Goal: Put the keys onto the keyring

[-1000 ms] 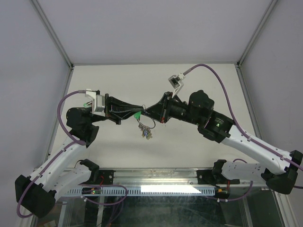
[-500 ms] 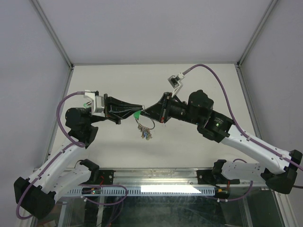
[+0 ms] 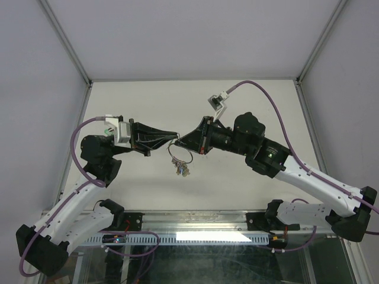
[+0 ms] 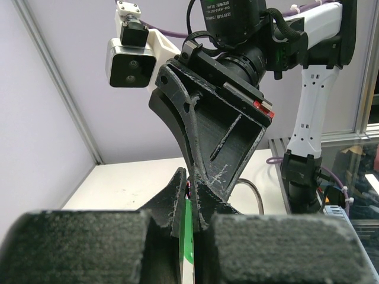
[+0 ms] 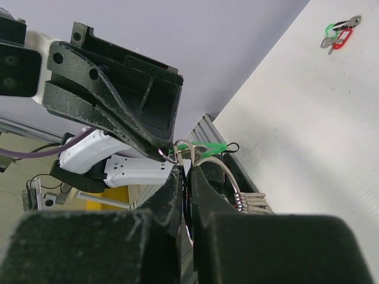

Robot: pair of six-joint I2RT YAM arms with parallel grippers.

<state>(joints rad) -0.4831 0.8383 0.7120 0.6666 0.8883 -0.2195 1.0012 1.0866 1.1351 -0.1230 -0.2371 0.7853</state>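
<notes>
Above the table [image 3: 148, 106] the left jaws, reaching in from nine o'clock, pinch the green key [image 4: 187, 231]; the right jaws, from three o'clock, clamp the keyring [image 3: 181, 155] (its keys [image 3: 182, 170] dangling at six o'clock).

Top external: fixed high, behind arm bases, looks steeply down on table [image 3: 148, 100]; keyring [image 3: 182, 155] mid-frame, distant, small.
Left wrist: on left arm, very close to keyring, looks along left gripper [image 3: 173, 137] past keyring at right gripper [image 3: 184, 141] and right wrist camera [image 4: 131, 56].
Right wrist: opposite side of keyring, equally close, looks back at left gripper.
Wrist views face each other; both share green key [image 4: 186, 236] beside keyring. All three share keyring spot.
</notes>
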